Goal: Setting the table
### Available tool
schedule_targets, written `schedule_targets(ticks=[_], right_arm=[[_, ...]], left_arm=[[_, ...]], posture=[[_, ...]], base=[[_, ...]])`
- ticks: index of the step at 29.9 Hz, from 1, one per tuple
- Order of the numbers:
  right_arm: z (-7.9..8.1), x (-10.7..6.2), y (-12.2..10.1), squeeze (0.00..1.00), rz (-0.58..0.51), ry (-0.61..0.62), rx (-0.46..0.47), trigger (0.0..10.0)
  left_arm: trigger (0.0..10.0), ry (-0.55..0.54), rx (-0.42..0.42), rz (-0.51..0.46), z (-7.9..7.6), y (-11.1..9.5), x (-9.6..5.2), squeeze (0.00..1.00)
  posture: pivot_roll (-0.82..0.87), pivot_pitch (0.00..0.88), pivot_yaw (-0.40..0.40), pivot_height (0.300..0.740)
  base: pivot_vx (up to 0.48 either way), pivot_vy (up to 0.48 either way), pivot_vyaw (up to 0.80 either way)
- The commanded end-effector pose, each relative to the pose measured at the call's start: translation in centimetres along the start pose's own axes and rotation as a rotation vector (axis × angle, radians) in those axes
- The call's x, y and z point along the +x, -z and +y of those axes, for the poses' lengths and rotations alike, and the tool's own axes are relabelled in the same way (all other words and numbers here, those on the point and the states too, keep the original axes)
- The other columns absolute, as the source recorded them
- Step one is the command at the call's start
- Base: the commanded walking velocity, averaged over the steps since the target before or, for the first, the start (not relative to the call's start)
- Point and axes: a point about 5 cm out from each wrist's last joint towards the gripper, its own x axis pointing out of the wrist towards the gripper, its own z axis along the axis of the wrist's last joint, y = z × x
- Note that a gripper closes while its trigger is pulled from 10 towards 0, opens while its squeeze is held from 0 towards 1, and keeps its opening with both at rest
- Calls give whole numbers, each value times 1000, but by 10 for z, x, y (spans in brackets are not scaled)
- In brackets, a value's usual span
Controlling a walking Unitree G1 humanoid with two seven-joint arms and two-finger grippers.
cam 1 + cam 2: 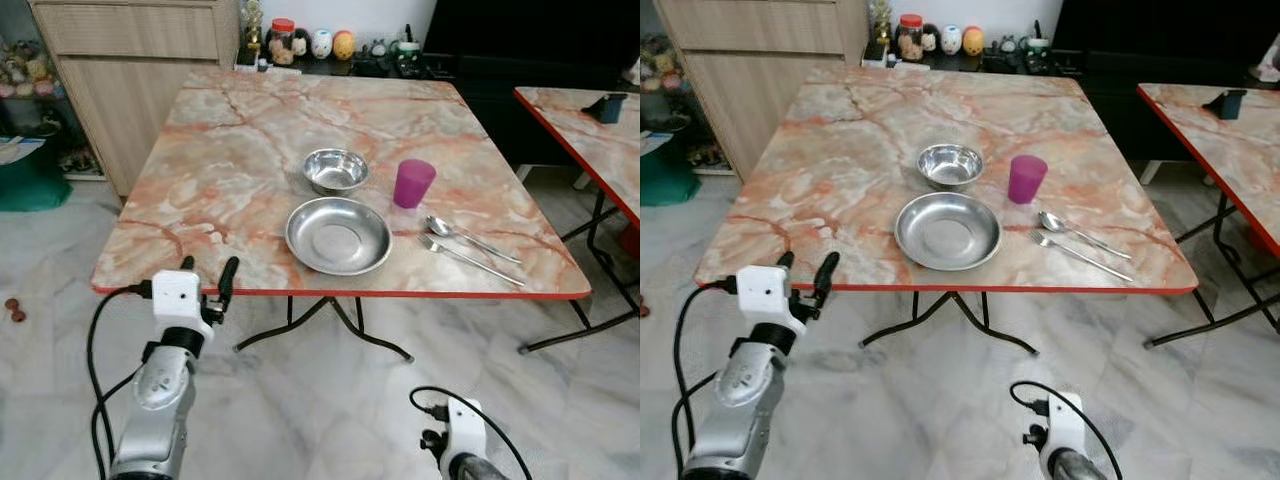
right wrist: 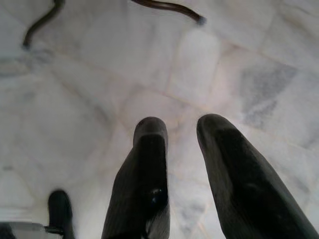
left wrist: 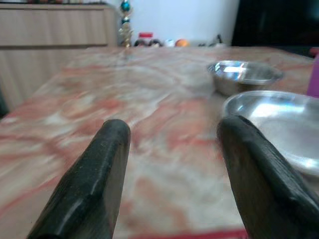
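Note:
On the marble-patterned table (image 1: 250, 160) lie a steel plate (image 1: 338, 235), a small steel bowl (image 1: 335, 170) behind it, a purple cup (image 1: 413, 183) to the right, and a spoon (image 1: 462, 235) and fork (image 1: 468, 259) beside the plate. My left gripper (image 1: 208, 272) is raised at the table's near left edge, open and empty, left of the plate. In the left wrist view its fingers (image 3: 107, 169) frame the tabletop, with the plate (image 3: 279, 124) and bowl (image 3: 244, 74) ahead. My right gripper (image 2: 182, 129) hangs low over the floor, fingers apart, holding nothing.
A wooden cabinet (image 1: 140, 70) stands at the back left, with jars and figurines (image 1: 310, 42) on a dark shelf behind the table. A second table (image 1: 590, 130) is on the right. The table's black legs (image 1: 330, 320) stand on the marble floor.

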Motion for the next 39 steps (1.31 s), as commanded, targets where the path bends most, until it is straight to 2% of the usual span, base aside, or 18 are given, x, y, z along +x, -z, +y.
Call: schedule_targets(ticks=[1, 26, 32, 35, 39], right_arm=[[-1, 0, -4, 0, -8, 5, -3, 10000], [0, 1, -4, 0, -4, -6, -25, 10000], [1, 1, -5, 0, -2, -8, -27, 10000], [2, 1, -5, 0, -3, -9, -27, 10000], [2, 1, -6, 0, -4, -10, -26, 10000]], left_arm=[[10000, 9, 9, 30, -1, 5, -2, 0], [10000, 67, 14, 50, -6, 9, 0, 0], [10000, 79, -3, 59, -7, 11, 0, 0], [10000, 81, -53, 72, -7, 11, 0, 0], [10000, 78, -53, 74, -7, 11, -1, 0]], posture=[[134, 0, -84, 740], [148, 0, -89, 740], [153, 0, -86, 740], [153, 0, -83, 740], [156, 0, -82, 740]], base=[[292, 0, 0], [292, 0, 0], [0, 0, 0], [0, 0, 0], [0, 0, 0]])
